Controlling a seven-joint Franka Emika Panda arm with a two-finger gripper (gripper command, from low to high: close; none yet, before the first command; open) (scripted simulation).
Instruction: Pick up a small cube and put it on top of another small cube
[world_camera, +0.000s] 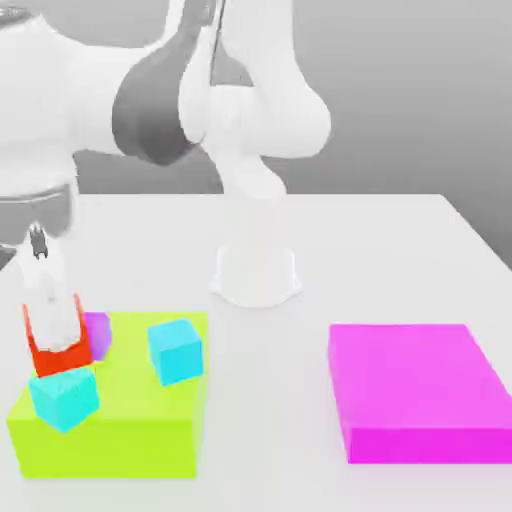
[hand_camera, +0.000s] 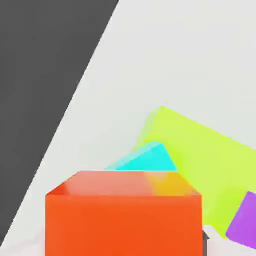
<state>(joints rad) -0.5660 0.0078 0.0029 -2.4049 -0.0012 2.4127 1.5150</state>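
Now gripper (world_camera: 55, 335) clamping orange-red cube (world_camera: 58, 350) between fingers, hanging just above cyan cube (world_camera: 65, 397) on lime block (world_camera: 120, 430). Purple cube (world_camera: 97, 335) just beside. Advising: centring over cyan top, lowering slowly before releasing.

The orange-red cube (world_camera: 50, 355) partly hides the purple cube (world_camera: 97, 333).

Bright, even light with faint soft shadows on the white table (world_camera: 400, 260); slightly blurry renders, no glare.
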